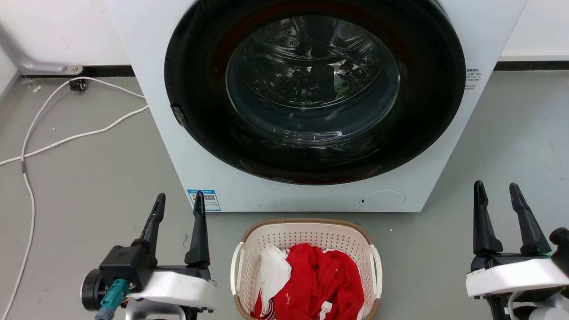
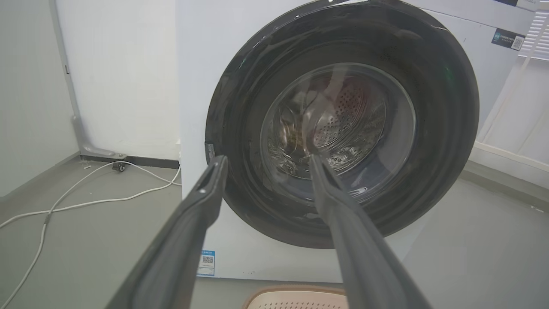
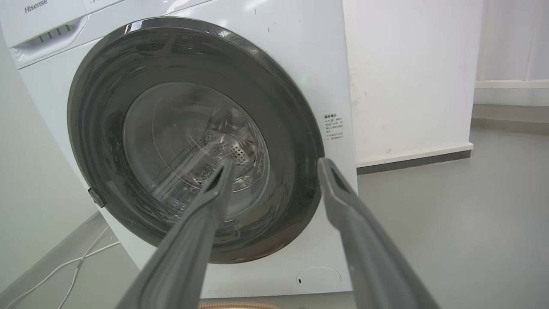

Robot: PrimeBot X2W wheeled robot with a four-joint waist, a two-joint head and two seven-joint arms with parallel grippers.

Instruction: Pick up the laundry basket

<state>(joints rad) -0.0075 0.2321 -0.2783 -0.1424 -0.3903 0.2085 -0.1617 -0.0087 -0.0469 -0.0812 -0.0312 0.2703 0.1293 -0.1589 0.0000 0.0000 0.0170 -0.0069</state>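
Where the laundry basket [image 1: 306, 235] sits: floor, just before the Hisense washer [image 1: 275, 198], untouched.
Head view: red and white clothes [image 1: 320, 280] inside.
Left wrist view: brown rim [image 2: 296, 295] at bottom edge.
Left gripper [image 1: 180, 195]: jaws apart.
Right gripper [image 1: 495, 184]: jaws apart.

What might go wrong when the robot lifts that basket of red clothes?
The left gripper and right gripper, both open, sit apart from the thin white handles and might miss them. If one side rises first, the laundry basket may tilt and spill the red clothes. It stands near the washer and could bump it.
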